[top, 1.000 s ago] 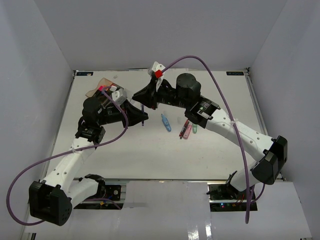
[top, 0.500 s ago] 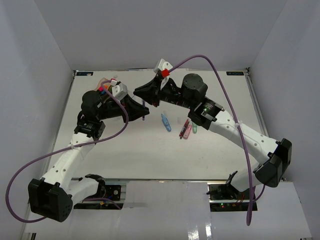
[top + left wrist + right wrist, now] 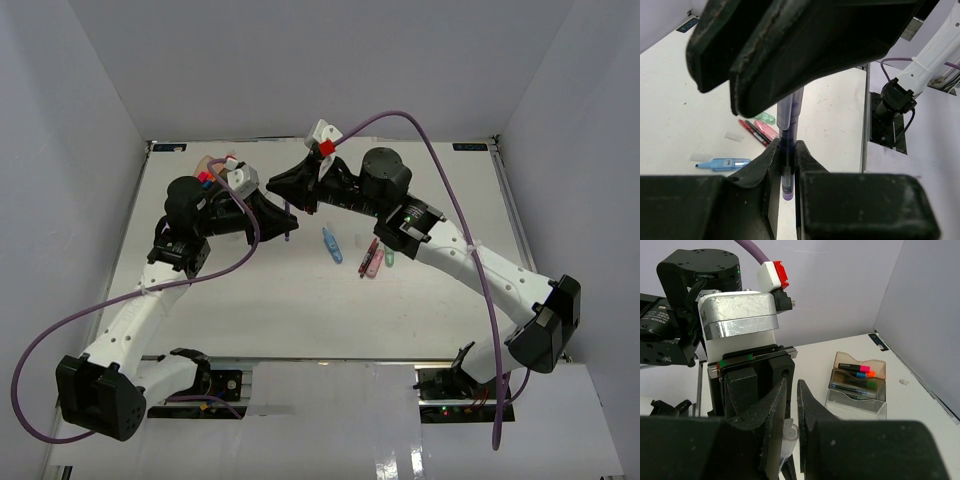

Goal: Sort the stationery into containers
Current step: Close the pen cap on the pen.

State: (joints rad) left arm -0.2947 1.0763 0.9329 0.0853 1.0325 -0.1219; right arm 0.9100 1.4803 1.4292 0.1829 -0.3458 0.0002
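Observation:
A purple pen hangs upright above the table between both grippers. My left gripper is shut on its barrel, seen clamped in the left wrist view. My right gripper is shut on the pen's clear cap just above. The right gripper's fingers fill the top of the left wrist view. The organiser tray holds highlighters with pink, blue, orange and green caps. In the top view the tray is mostly hidden behind the left arm.
Loose on the table right of the grippers lie a pastel blue marker, thin red pens, a pink marker and a mint one. They also show in the left wrist view, such as the blue marker.
Both grippers have shifted a little toward the far side with the pen between them. The left wrist has risen. The loose markers have not moved.

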